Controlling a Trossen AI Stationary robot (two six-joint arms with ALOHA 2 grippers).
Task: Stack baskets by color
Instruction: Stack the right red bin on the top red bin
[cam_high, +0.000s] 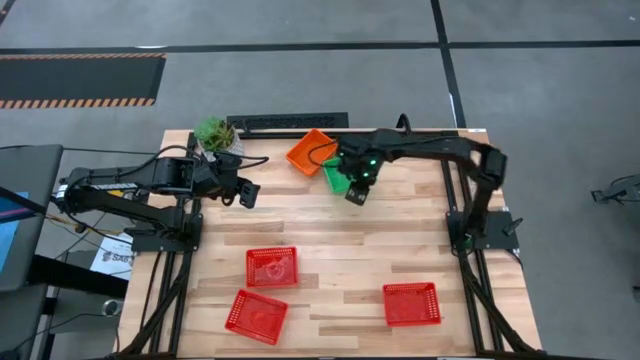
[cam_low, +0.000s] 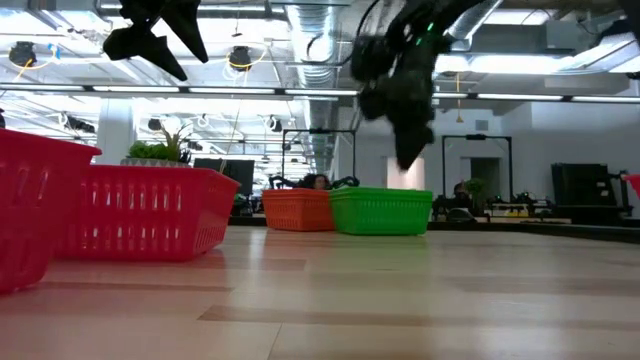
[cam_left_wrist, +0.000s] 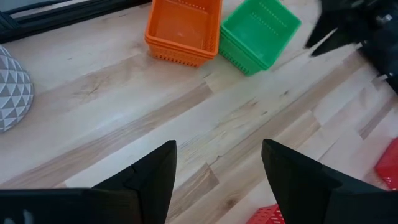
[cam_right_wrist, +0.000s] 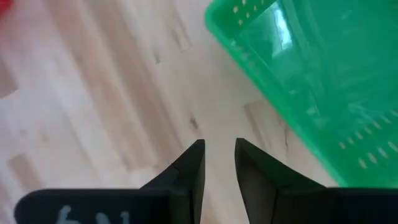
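1. Your right arm reaches in from the right edge of the table (cam_high: 330, 225) toward the far middle, and the right gripper (cam_high: 356, 192) hangs above the near edge of the green basket (cam_high: 336, 178). In the right wrist view its fingers (cam_right_wrist: 189, 163) stand a narrow gap apart with only bare wood between them — they hold nothing.

2. Your left arm lies along the far left side, its left gripper (cam_high: 247, 193) raised clear of the table near the plant (cam_high: 216, 133). In the left wrist view its fingers (cam_left_wrist: 155, 171) are spread wide and empty.

3. From the low view both grippers hang well above the tabletop; the right one shows as a dark shape over the green basket, and its fingertips are hard to make out there.

4. The orange basket (cam_high: 311, 152) and the green one sit just beside each other at the far middle. Whether either is a single basket or a nested stack you cannot tell from above; in the left wrist view both sides look doubled, but it is not clear how many are nested.

5. Three red baskets lie apart on the near half: one left of centre (cam_high: 272, 267), one nearer the front-left (cam_high: 256, 315), one to the right (cam_high: 411, 304). All three look empty.

6. In the low view the nearest red basket (cam_low: 30, 210) is cut off by the picture's edge.
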